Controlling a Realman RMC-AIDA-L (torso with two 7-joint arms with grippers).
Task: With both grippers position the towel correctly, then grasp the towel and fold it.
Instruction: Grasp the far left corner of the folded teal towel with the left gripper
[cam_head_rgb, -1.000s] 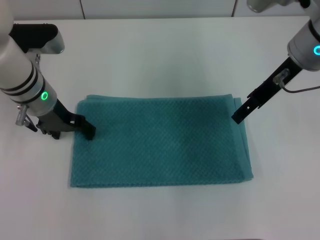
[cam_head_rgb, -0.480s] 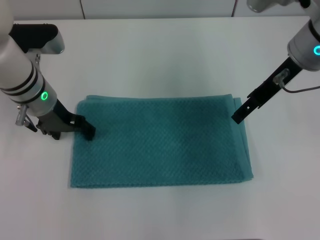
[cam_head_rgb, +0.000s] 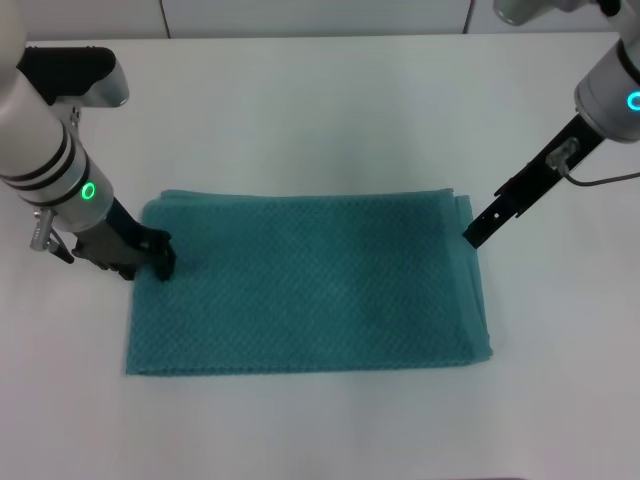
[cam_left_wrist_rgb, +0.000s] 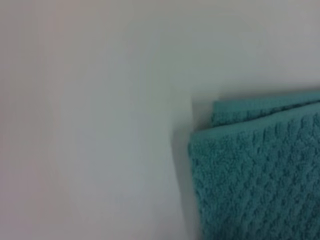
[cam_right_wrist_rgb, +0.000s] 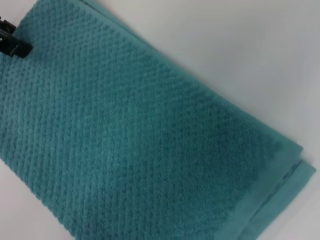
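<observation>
The teal waffle-weave towel (cam_head_rgb: 310, 285) lies flat and folded in layers on the white table (cam_head_rgb: 330, 110). My left gripper (cam_head_rgb: 162, 262) is low at the towel's left edge near its far corner, closing on the cloth. My right gripper (cam_head_rgb: 474, 237) hangs at the towel's right edge near the far corner, shut, with nothing in it. The left wrist view shows a layered corner of the towel (cam_left_wrist_rgb: 260, 180) and none of that arm's fingers. The right wrist view shows the towel (cam_right_wrist_rgb: 125, 130) with the left gripper (cam_right_wrist_rgb: 12, 45) at its far edge.
A grey cable (cam_head_rgb: 605, 180) hangs from the right arm. A wall seam runs along the table's back edge (cam_head_rgb: 320, 36). Bare white tabletop surrounds the towel on all sides.
My left gripper has partly closed in place and the whole towel has slid left. The right gripper has stayed put, so the towel's right edge now sits beside its tip.
</observation>
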